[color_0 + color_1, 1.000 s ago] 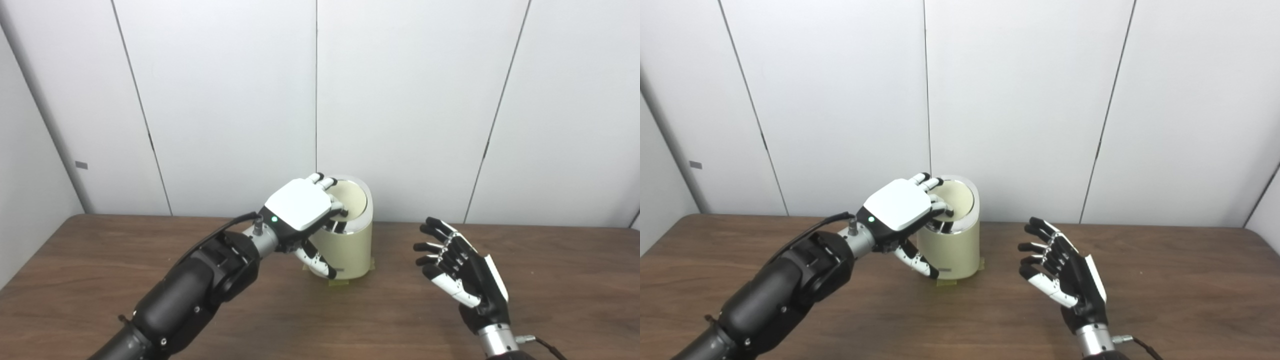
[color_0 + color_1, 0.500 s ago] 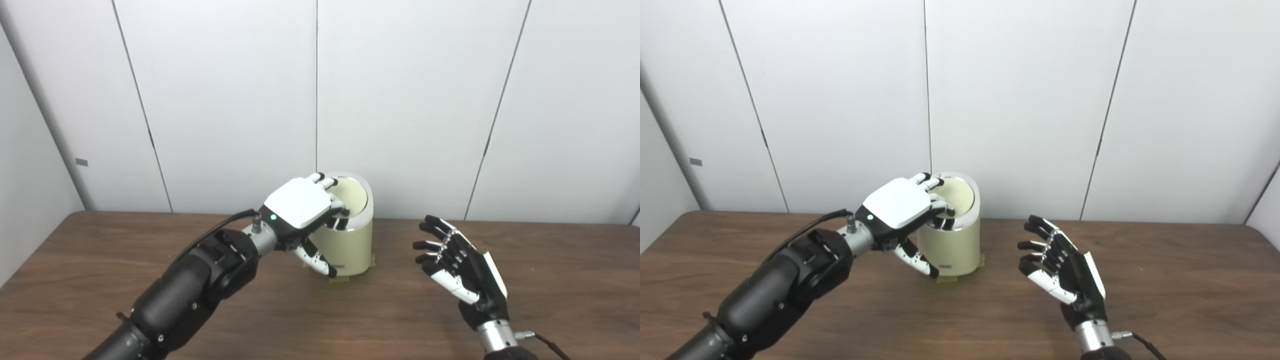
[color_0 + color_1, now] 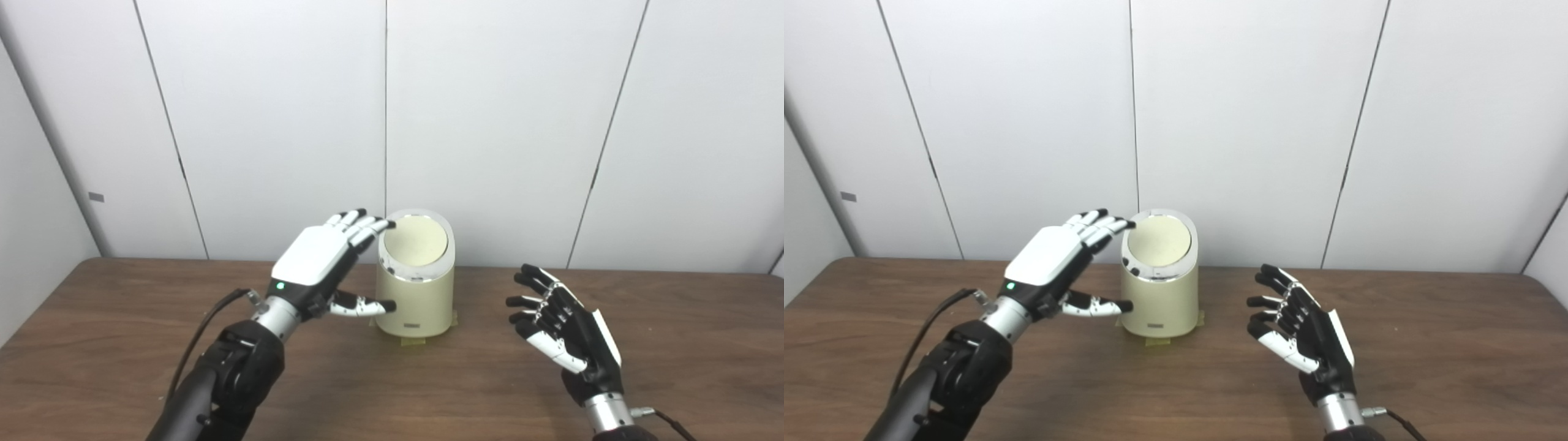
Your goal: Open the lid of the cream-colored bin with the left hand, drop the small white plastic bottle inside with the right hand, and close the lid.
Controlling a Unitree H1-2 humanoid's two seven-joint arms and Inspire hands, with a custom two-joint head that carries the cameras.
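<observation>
Left hand (image 3: pixel 313 260) spread wide beside closed bin (image 3: pixel 416 288) near table (image 3: pixel 110 343) back edge — right hand (image 3: pixel 566 334) only partly open, empty.

The cream-colored bin (image 3: pixel 416 278) stands alone near the back of the wooden table (image 3: pixel 122 343), close to the wall panels (image 3: pixel 502 122). The left hand (image 3: pixel 318 260), fingers spread, crowds its left side, thumb at the wall of the bin. The right hand (image 3: pixel 566 327) hangs well apart, leaving bare tabletop between.
</observation>
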